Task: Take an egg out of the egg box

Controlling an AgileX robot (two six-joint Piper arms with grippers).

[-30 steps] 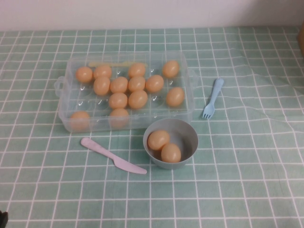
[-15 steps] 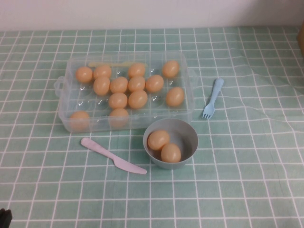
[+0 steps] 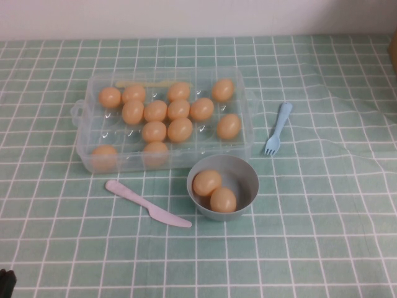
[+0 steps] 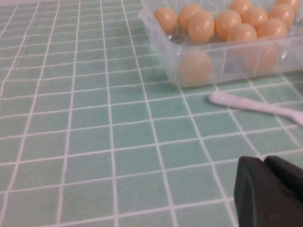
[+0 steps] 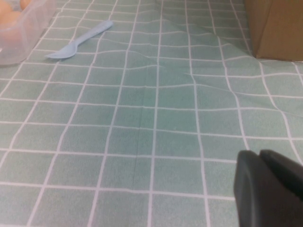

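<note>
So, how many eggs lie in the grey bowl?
2: one egg at the grey bowl's left side, the other egg nearer the front. Left gripper and right gripper hover low over the cloth.

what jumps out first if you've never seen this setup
The clear egg box toward the far left of the table, with thirteen orange-tan eggs. In front of it sits a grey bowl with two more eggs, between a pink knife and a blue fork. The left gripper, shut, and the right gripper wait low, near the robot.
</note>
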